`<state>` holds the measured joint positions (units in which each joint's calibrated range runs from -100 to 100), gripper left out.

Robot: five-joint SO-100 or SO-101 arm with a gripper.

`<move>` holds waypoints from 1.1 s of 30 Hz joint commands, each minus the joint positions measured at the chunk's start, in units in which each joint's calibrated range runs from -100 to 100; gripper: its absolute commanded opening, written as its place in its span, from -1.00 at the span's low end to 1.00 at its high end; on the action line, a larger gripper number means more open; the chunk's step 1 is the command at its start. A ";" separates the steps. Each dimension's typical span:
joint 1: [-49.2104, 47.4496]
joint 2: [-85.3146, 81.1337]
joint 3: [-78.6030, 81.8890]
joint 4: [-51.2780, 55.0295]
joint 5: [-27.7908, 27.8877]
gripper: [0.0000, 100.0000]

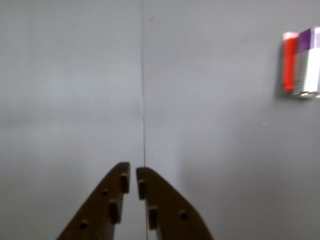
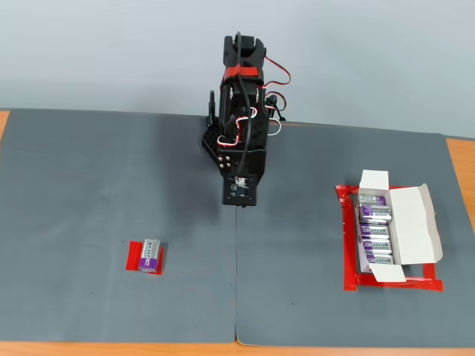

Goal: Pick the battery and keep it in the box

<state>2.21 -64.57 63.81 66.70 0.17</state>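
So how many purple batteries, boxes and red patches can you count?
Purple batteries: 6, one battery on the left red patch and five in the box
Boxes: 1
Red patches: 2, the second under the box
Total: 9

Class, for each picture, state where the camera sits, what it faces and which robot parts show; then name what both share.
Wrist view: rides on the arm, looks down at the grey mat; the closed hand shows.
Fixed view: high in front, facing the whole arm, the hand and the box.
Shared: the battery on its red tape patch.
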 commanded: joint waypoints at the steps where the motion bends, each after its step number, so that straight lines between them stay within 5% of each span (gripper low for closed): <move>1: 2.90 5.52 -9.22 -0.20 0.27 -0.97; 33: 25.06 50.88 -44.31 -3.24 13.19 -0.97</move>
<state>25.79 -16.48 23.57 65.39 12.43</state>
